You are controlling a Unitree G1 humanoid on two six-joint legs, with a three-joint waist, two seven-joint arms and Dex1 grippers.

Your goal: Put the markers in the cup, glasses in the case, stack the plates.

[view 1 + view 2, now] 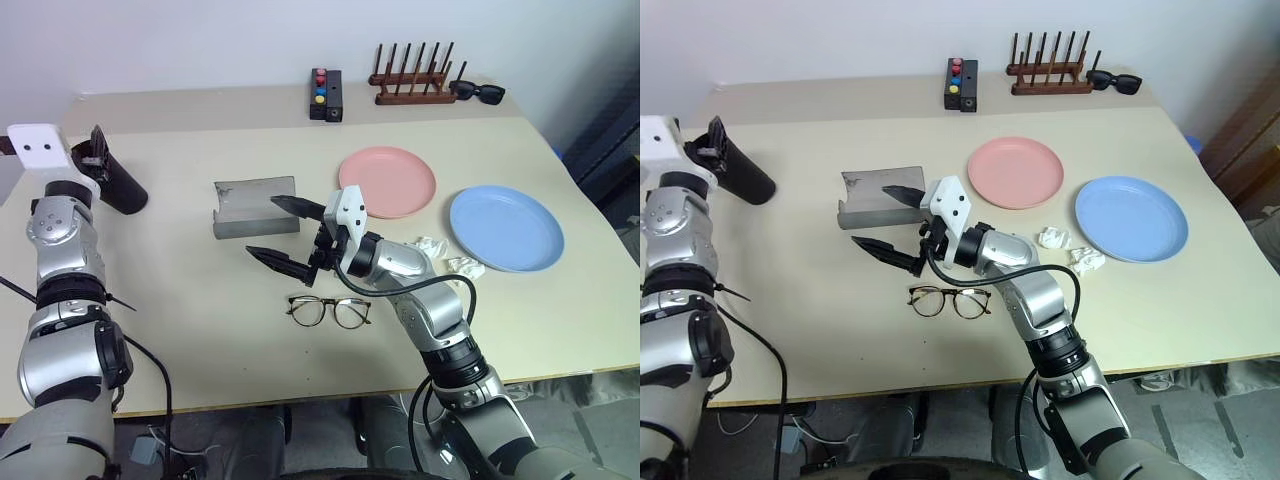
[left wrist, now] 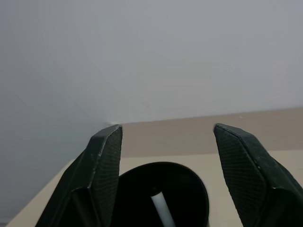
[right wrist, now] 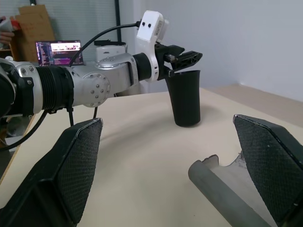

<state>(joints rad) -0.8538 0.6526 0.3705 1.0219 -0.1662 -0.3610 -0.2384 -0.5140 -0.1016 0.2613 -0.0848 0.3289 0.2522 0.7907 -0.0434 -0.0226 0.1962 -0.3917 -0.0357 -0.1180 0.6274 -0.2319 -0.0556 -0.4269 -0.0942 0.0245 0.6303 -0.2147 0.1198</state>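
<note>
Looking down over a beige table from the head camera: black cup standing near the far left edge, left gripper poised right over its rim. Grey case lying open mid-table, lid raised at the back. Right gripper hanging just in front of the case, fingers spread wide and clasping nothing, pointing toward the robot's left. Thin-framed glasses resting on the table nearer the robot, below that gripper and apart from it. Pink plate sitting beyond and to the right of the case; blue plate lying further right, close to but not touching the pink one. Crumpled white scraps between the right arm and the blue plate. Along the far edge, a small black box with coloured buttons, a wooden peg rack, and chunky black sunglasses beside it.

Peering along the left wrist: both fingers parted, gripping nothing, straddling the cup's round mouth, with a white marker standing inside the cup.

Peering along the right wrist: two broad fingers splayed far apart with bare table between; case edge near one finger, the cup upright beyond, left gripper held over its rim.
</note>
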